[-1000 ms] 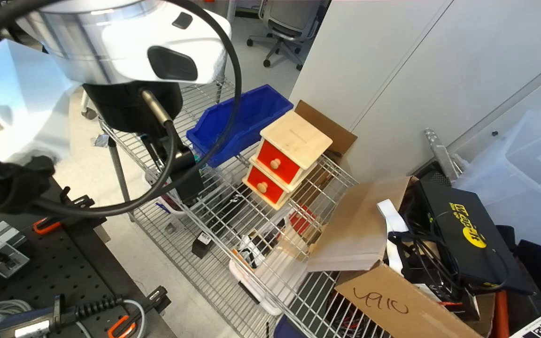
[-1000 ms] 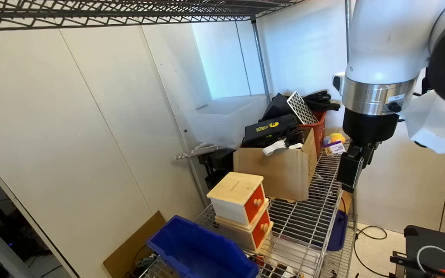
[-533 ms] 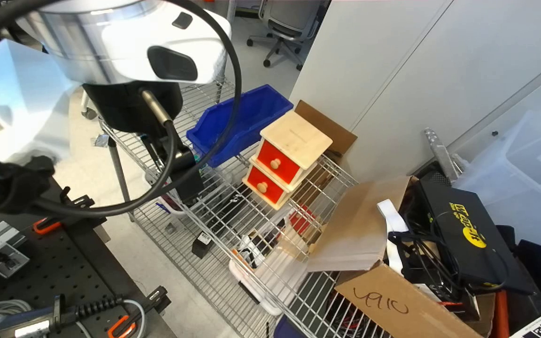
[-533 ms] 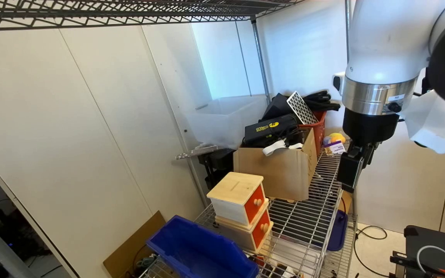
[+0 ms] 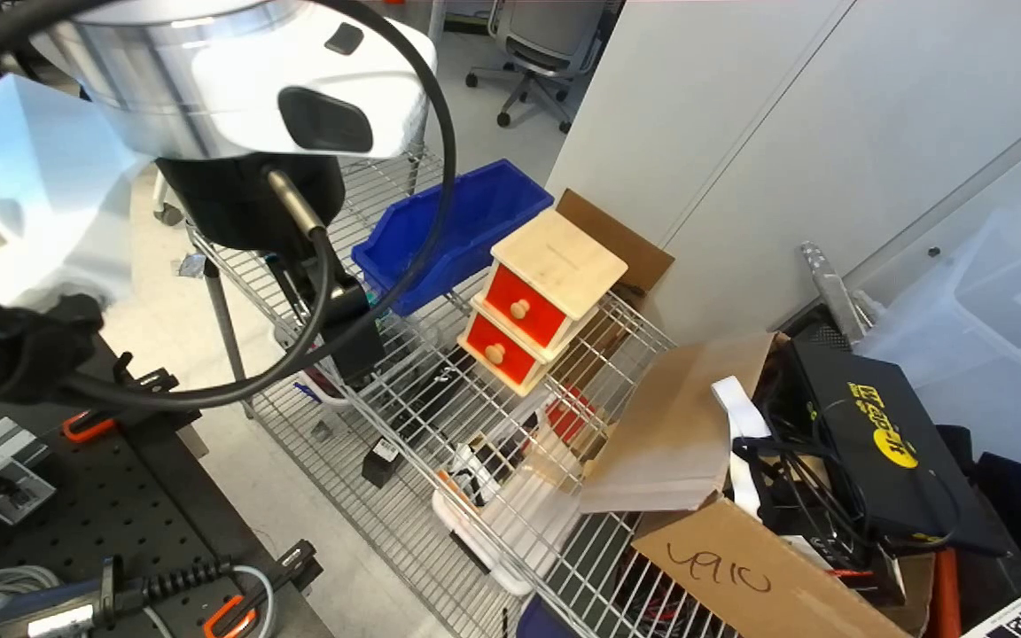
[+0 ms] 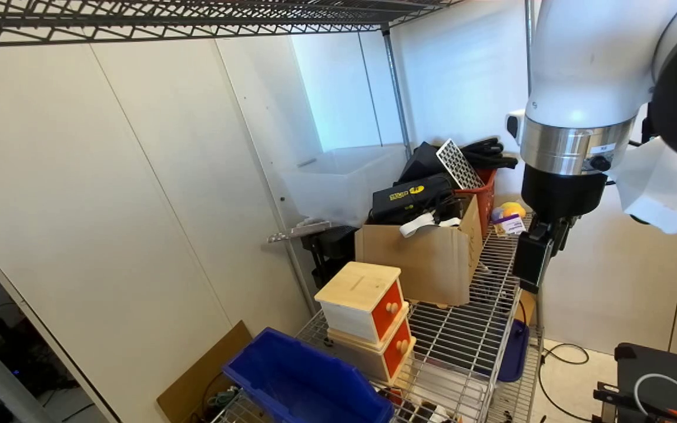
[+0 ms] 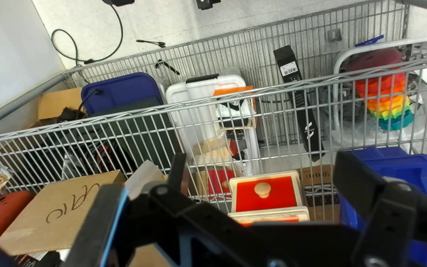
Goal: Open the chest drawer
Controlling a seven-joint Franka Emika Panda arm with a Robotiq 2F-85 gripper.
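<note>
Pale wall panels (image 5: 705,106) close off the background, and in front of them a wire shelf (image 6: 462,326) carries the chest (image 5: 542,297), set between a blue bin (image 6: 309,376) and a cardboard box (image 6: 421,264). I judge the chest to be light, stiff plywood, not very fragile but apt to skid or tip on the wires if I yank at it. Both red drawer fronts (image 5: 544,321) look closed, and nothing tells me which drawer is wanted. Each has its own round wooden handle, an upper knob (image 5: 519,308) and a lower knob (image 5: 494,354); they look smooth, so I'd expect a pinch on the very end to slip, and I'd take hold behind the head, then draw slowly and straight out. My gripper (image 7: 262,173) is spread wide with nothing caught between its fingers (image 7: 354,176). In the wrist view the chest sits low and right of centre, framed by the fingers but beyond them, one knob in plain sight and the nearer front mostly hidden by the gripper's body. In both exterior views the gripper hangs well apart from the chest, on the side the drawers face: left of centre in one frame, far right in another.
</note>
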